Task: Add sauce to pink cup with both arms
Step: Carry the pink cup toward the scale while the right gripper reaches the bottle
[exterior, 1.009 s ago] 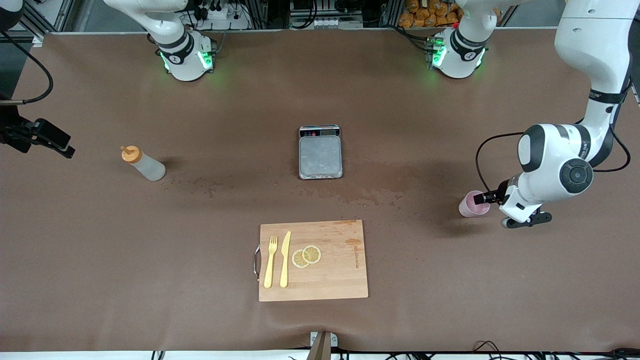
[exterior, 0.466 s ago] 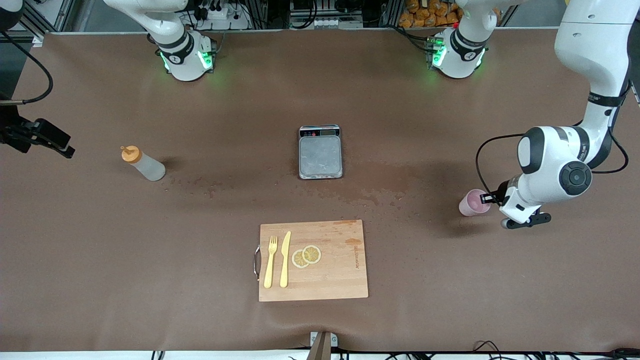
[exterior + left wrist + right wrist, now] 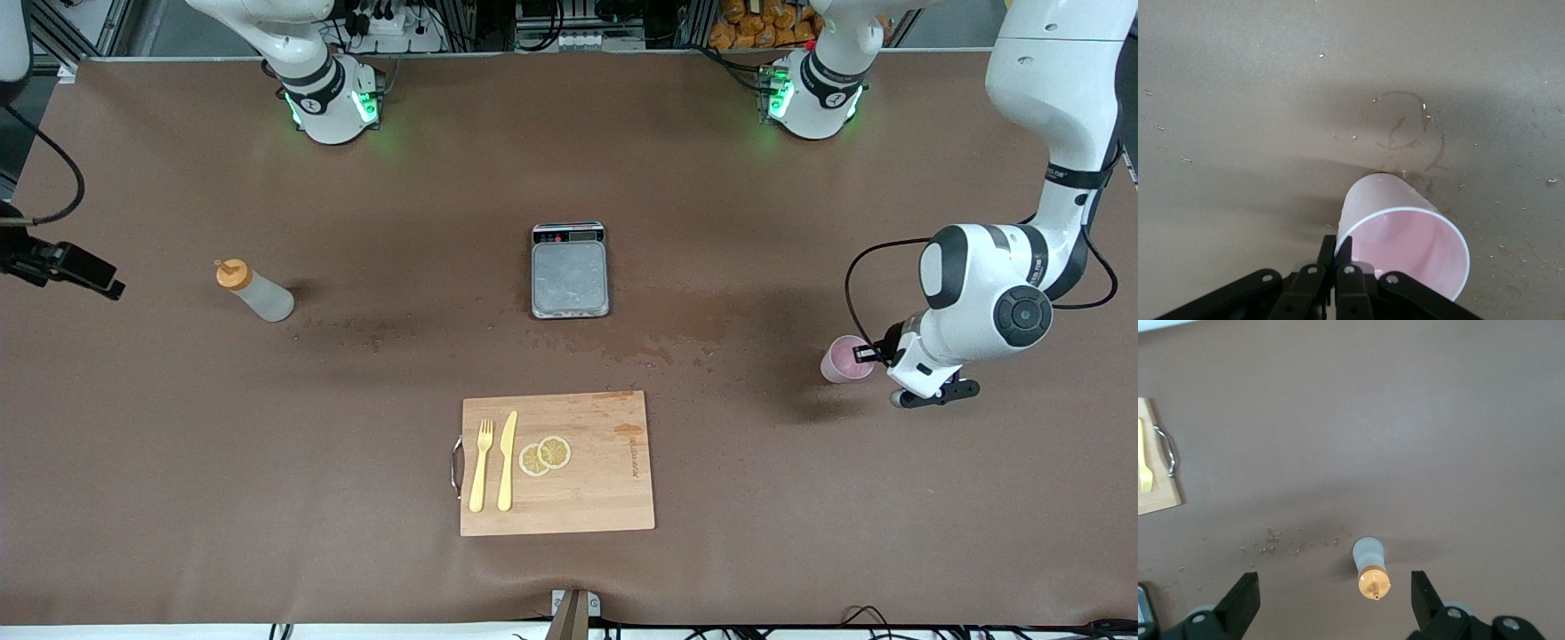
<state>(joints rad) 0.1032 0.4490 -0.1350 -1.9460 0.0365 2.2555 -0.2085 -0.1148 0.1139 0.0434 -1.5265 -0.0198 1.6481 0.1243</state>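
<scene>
The pink cup (image 3: pixel 843 361) is at the left arm's end of the table, upright, with its open mouth toward the wrist camera (image 3: pixel 1405 247). My left gripper (image 3: pixel 867 355) is shut on the cup's rim wall, one finger inside and one outside (image 3: pixel 1336 250). The sauce bottle (image 3: pixel 253 291), whitish with an orange cap, stands toward the right arm's end. My right gripper (image 3: pixel 89 271) is up above the table beside it, near the table's edge. In the right wrist view its fingers (image 3: pixel 1331 600) are wide open, with the bottle (image 3: pixel 1371 567) below and between them, untouched.
A small kitchen scale (image 3: pixel 570 271) sits mid-table. A wooden cutting board (image 3: pixel 605 480) nearer the front camera carries a yellow fork (image 3: pixel 481 465), a knife (image 3: pixel 507 460) and lemon slices (image 3: pixel 544 454). Dried splashes (image 3: pixel 373 329) mark the mat beside the bottle and near the cup.
The pink cup has shifted slightly toward the left arm's end. The right gripper has drifted a little toward the table's edge. The bottle has not moved.
</scene>
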